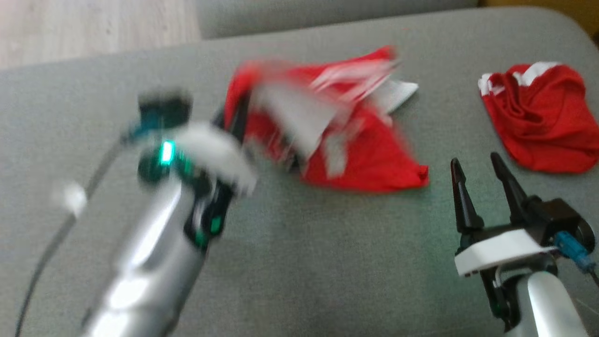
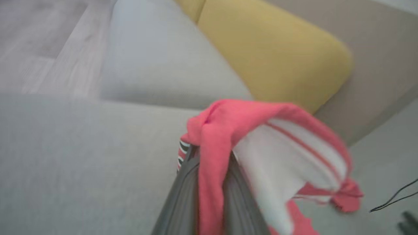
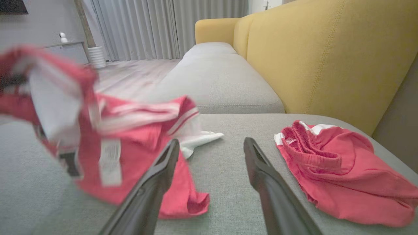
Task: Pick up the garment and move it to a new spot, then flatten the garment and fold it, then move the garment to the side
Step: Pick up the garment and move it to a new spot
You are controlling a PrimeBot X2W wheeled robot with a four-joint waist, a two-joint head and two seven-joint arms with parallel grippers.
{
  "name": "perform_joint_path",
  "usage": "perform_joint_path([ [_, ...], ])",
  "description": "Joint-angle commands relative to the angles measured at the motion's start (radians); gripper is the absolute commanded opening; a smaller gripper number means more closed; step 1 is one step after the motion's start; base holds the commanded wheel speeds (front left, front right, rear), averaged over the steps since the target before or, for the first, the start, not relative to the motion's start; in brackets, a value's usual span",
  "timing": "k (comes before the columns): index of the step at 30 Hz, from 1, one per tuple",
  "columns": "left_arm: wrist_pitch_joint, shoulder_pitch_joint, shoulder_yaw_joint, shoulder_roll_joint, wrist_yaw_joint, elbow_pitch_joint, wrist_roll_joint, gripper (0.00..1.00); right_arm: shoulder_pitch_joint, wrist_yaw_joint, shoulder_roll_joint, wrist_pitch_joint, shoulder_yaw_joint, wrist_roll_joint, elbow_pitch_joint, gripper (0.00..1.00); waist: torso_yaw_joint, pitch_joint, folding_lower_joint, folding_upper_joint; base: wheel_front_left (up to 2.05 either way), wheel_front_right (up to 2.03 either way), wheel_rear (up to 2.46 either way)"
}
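Observation:
A red garment (image 1: pixel 365 159) with white striped panels is partly raised off the grey sofa seat (image 1: pixel 299 262), its lower edge still resting on the cushion. My left gripper (image 1: pixel 238 112) is shut on its upper left part; gripper and cloth look blurred. In the left wrist view the cloth (image 2: pixel 287 153) drapes over and between the fingers (image 2: pixel 183 189) of the left gripper (image 2: pixel 209 153). My right gripper (image 1: pixel 475 161) stands open and empty to the right of the garment. The right wrist view has its fingers (image 3: pixel 153 182) wide apart, with the garment (image 3: pixel 130 153) ahead on the left.
A second red garment (image 1: pixel 543 117) with a white waistband lies crumpled at the seat's far right, also right of my right gripper's fingers (image 3: pixel 333 169). A yellow backrest (image 3: pixel 326 55) borders the seat. Wooden floor (image 1: pixel 93 23) lies beyond the far left edge. A cable (image 1: pixel 47 252) trails along my left arm.

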Motion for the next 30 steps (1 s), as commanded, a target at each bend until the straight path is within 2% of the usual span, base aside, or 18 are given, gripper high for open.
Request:
perform_joint_path([
  [1,-0.035,-0.008,0.046,0.034,0.006,-0.002,-0.004,0.00,-0.052,0.007,-0.003,-0.013,0.027,0.003,-0.031,1.00,-0.014,0.047,-0.0002,-0.0001,0.00,0.00,0.00],
  [2,-0.060,0.021,0.050,0.043,0.009,0.028,0.001,0.09,-0.058,0.007,-0.003,-0.015,0.028,0.002,-0.029,1.00,-0.018,0.061,-0.0002,-0.0001,0.00,0.00,0.00],
  [5,-0.158,0.068,0.052,0.076,0.011,0.105,0.047,0.90,-0.074,0.007,-0.003,-0.019,0.028,-0.005,-0.026,1.00,-0.025,0.093,-0.0002,-0.0001,0.00,0.00,0.00],
  [6,-0.178,0.079,0.054,0.078,0.006,0.128,0.050,1.00,-0.077,0.007,-0.003,-0.020,0.025,-0.008,-0.024,1.00,-0.025,0.100,-0.0002,-0.0001,0.00,0.00,0.00],
  [12,-0.264,0.086,0.038,0.084,-0.026,0.208,0.081,1.00,-0.076,0.007,-0.003,-0.021,0.005,-0.025,-0.011,1.00,-0.004,0.097,-0.0002,-0.0001,0.00,0.00,0.00],
  [19,-0.369,0.098,0.011,0.085,-0.049,0.209,0.128,1.00,-0.068,0.007,-0.003,-0.015,-0.001,-0.039,-0.002,1.00,0.037,0.018,-0.0002,-0.0001,0.00,0.00,0.00],
  [24,-0.401,0.179,0.002,0.102,-0.038,0.159,0.140,1.00,-0.041,0.007,-0.003,-0.009,-0.004,-0.048,0.007,1.00,0.066,-0.072,-0.0002,-0.0001,0.00,0.00,0.00],
  [30,-0.422,0.319,0.009,0.123,0.008,0.070,0.140,1.00,0.015,0.007,-0.003,-0.002,-0.008,-0.044,0.009,1.00,0.094,-0.152,-0.0002,-0.0001,0.00,0.00,0.00],
])
